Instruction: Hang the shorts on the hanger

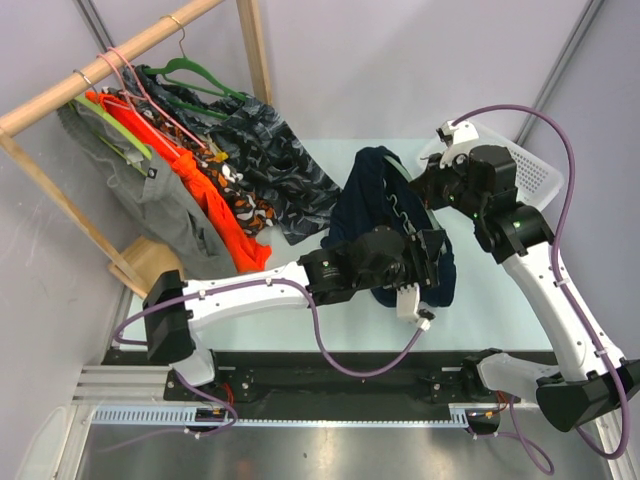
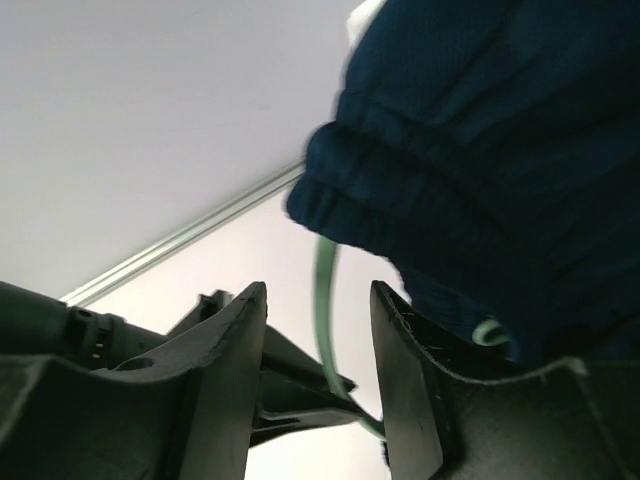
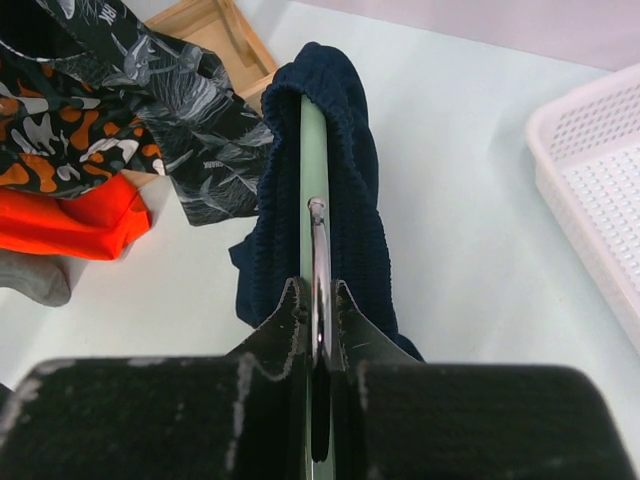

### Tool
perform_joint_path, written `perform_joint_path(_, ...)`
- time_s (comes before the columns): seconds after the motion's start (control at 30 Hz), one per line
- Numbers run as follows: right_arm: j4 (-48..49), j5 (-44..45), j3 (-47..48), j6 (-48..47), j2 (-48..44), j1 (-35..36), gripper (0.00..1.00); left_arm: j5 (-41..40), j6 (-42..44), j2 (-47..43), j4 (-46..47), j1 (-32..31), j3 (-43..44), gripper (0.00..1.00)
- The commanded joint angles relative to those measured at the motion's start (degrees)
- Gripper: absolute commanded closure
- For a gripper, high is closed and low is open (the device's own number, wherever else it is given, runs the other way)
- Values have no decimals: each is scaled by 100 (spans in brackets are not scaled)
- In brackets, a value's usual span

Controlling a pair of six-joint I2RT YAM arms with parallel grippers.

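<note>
Navy cloth up front: seeing shorts (image 1: 365, 200) slung over hanger (image 3: 312, 165), folds down both sides of the mint frame. Held up over mid bench (image 1: 480, 318). Can't tell whether the bottom hem touches the surface.

Reading right jaws as pressed together on the wire hook (image 3: 318, 240), reaching in from the far-right side. Hanger edge-on just below them in the wrist view, with shorts hanging either side.

Reading left jaws as spread, straddling a thin green rod of the hanger just under the bunched waistband. No contact visible between rod or cloth and either finger (image 2: 225, 380).

Elsewhere:
- White basket (image 1: 535, 170) at far-right corner of the bench, partly behind the right arm.
- Wooden rack (image 1: 110, 62) off the far-left corner.
- On the rack: orange garment (image 1: 215, 215), black-grey patterned garment (image 1: 275, 165), grey garment (image 1: 160, 200), dark green hanger (image 1: 195, 72), pink hangers (image 1: 125, 75).
- Patterned garment's hem near the shorts, apart from them.
</note>
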Motion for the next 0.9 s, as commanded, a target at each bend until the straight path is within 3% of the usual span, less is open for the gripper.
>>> perform_joint_path(0.0,341,94,389,352,-261,104,100,-24,283,204,403,3,361,50)
perform_joint_path(0.3,332,235,424,484,-366,236,100,29,459,556,649,12,458,65)
perform_joint_path(0.4,306,261,424,467,-401,227,100,82,459,565,763,12,493,82)
perform_joint_path(0.43,315,279,433,458,-419,227,100,221,468,565,764,20,484,99)
perform_joint_path(0.53,332,270,424,405,-454,219,100,284,581,600,1255,64,440,100)
perform_joint_path(0.67,411,121,433,379,-550,70,63,284,749,741,1344,283,755,100)
perform_joint_path(0.73,508,77,424,344,-621,-27,54,398,854,793,1344,415,922,100)
perform_joint_path(0.77,586,77,424,335,-691,-141,43,407,889,898,1361,547,1132,100)
perform_joint_path(0.83,657,59,451,317,-752,-299,30,459,986,1021,1466,679,1370,100)
perform_joint_path(0.87,692,68,486,326,-805,-378,18,486,1021,1161,1484,828,1633,100)
